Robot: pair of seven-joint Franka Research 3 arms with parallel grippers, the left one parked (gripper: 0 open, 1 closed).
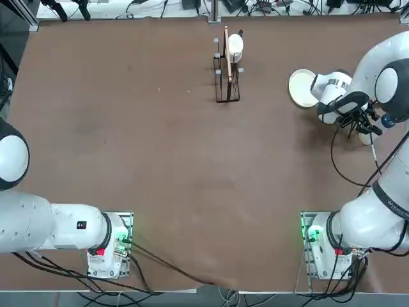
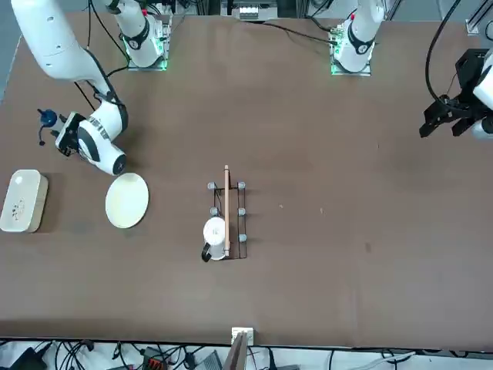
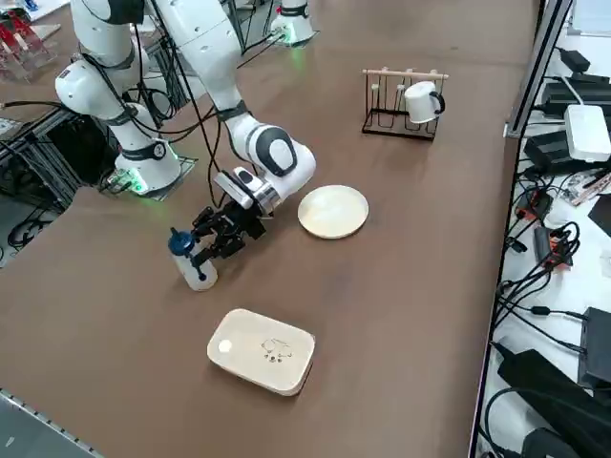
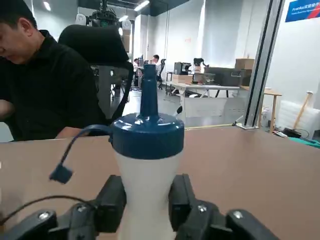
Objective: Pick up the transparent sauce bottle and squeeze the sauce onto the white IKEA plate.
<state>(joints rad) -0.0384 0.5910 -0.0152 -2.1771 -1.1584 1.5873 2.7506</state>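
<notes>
Right gripper [image 4: 145, 200] (clamped) on transparent sauce bottle [image 4: 146, 165]

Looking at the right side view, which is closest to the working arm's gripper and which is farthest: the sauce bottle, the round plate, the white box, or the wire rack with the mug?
From the right gripper:
1. Sauce bottle: between the fingers, upright.
2. White box and round plate: too close to call; the box lies nearer the camera, the plate beyond the wrist.
3. Wire rack with mug: far end of the table.

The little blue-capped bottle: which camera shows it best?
The right wrist view: the transparent sauce bottle fills the picture, upright between the right gripper fingers. The right side view shows it small; front shows only its cap; top mostly hides it.
</notes>
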